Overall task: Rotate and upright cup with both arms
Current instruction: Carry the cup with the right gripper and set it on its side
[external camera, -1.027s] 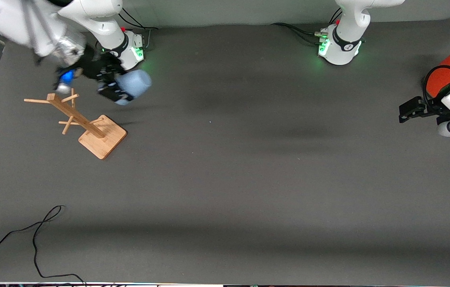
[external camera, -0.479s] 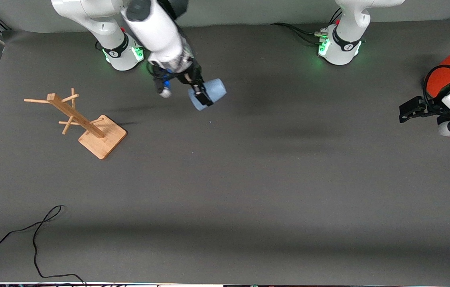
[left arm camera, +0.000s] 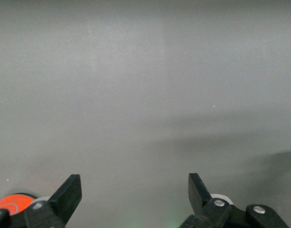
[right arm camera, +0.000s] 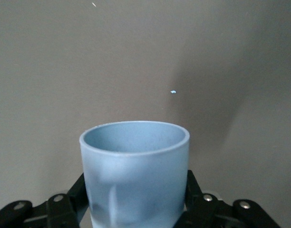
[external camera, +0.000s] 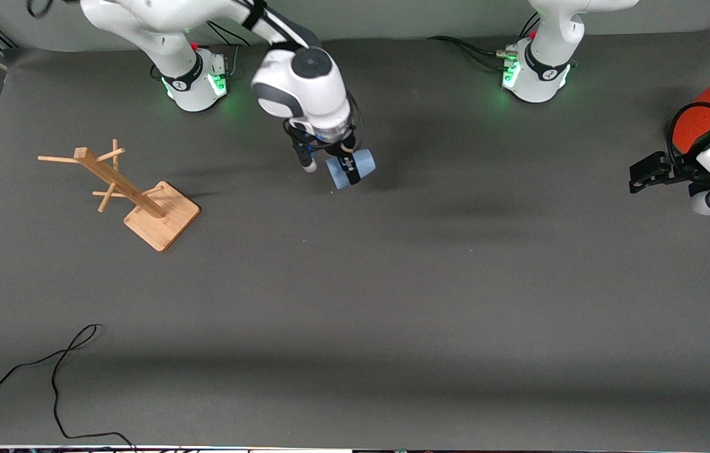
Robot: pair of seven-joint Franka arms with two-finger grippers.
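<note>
My right gripper is shut on the light-blue cup, one finger on each side of it. It holds the cup tilted on its side over the table's middle strip, between the two arm bases. In the right wrist view the cup fills the space between the black fingers, and its open mouth is tipped toward the camera. My left gripper waits at the left arm's end of the table. It is open, and nothing lies between its fingertips in the left wrist view.
A wooden mug tree stands on its square base toward the right arm's end. An orange-red cylinder with a grey top stands beside the left wrist. A black cable trails along the table's near edge.
The right arm has swung from above the mug tree toward the table's middle and carried the cup along, lower now. The left arm has not moved.
</note>
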